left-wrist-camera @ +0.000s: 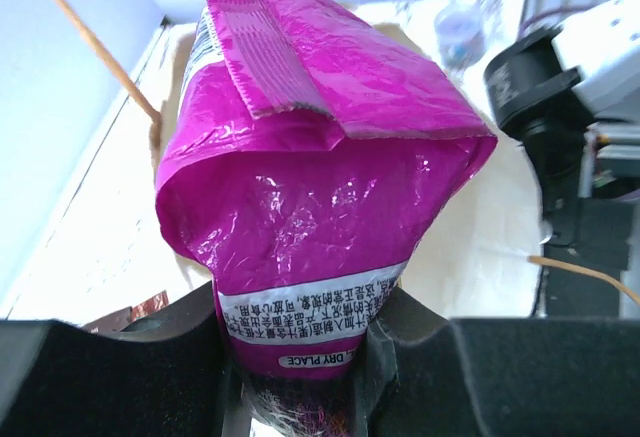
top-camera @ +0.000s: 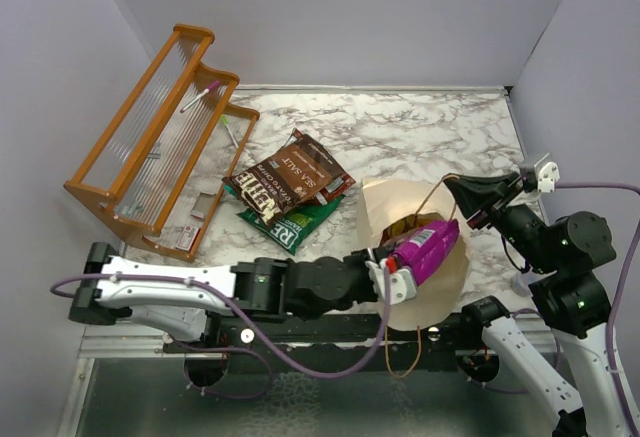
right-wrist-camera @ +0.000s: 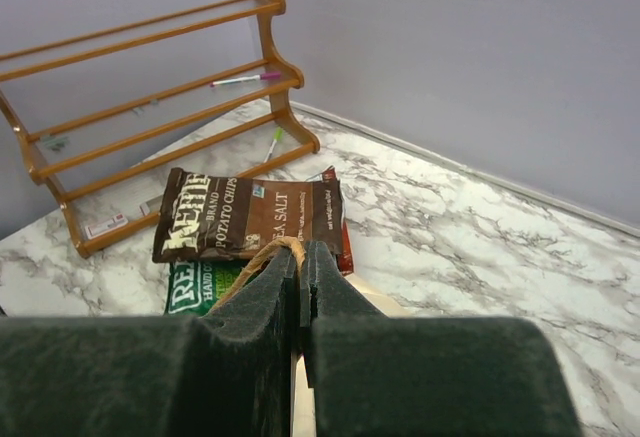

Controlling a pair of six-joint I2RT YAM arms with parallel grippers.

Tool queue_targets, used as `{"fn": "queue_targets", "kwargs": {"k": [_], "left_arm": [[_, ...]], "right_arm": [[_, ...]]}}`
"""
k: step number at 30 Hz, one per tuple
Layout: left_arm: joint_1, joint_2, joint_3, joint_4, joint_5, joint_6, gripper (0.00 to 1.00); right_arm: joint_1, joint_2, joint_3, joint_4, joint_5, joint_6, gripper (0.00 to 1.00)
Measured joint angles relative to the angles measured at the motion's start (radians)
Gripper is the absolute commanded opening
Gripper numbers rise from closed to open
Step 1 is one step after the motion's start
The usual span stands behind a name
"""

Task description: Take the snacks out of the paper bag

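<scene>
Over the paper bag (top-camera: 385, 202) at 5 o'clock, left gripper (left-wrist-camera: 300, 357) pinches one end of the purple packet (top-camera: 428, 247), right gripper (right-wrist-camera: 303, 267) clamped on the cord handle (right-wrist-camera: 262, 253); slick packet may slip loose and drop in.

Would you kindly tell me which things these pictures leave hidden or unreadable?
- Top view: the purple packet in the left gripper covers the mouth of the paper bag, so what remains inside is hidden.
- Right wrist view: the right gripper, shut on the cord handle, blocks the bag; a brown packet covers most of the green bag.
- Top view: bits on the rack are too small to identify.
</scene>
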Motion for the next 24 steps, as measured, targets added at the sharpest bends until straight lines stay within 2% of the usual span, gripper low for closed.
{"fn": "queue_targets", "kwargs": {"k": [5, 10, 13, 17, 24], "left_arm": [[-0.001, -0.177, 0.000, -0.038, 0.087, -0.034, 0.09], [-0.001, -0.304, 0.000, -0.040, 0.080, -0.077, 0.03], [-0.002, -0.348, 0.000, -0.047, -0.013, -0.113, 0.04], [-0.001, -0.378, -0.003, -0.100, -0.209, -0.176, 0.03], [0.014, -0.385, -0.023, -0.207, -0.517, -0.290, 0.01]], "right_arm": [[0.000, 0.001, 0.000, 0.006, 0.027, 0.010, 0.02], [0.000, 0.012, 0.000, 0.006, 0.092, 0.024, 0.02], [0.000, 0.017, 0.000, 0.010, 0.132, 0.037, 0.02], [0.000, 0.037, 0.012, 0.011, 0.211, 0.043, 0.02], [0.000, 0.186, 0.137, 0.007, 0.432, 0.027, 0.07]]}}
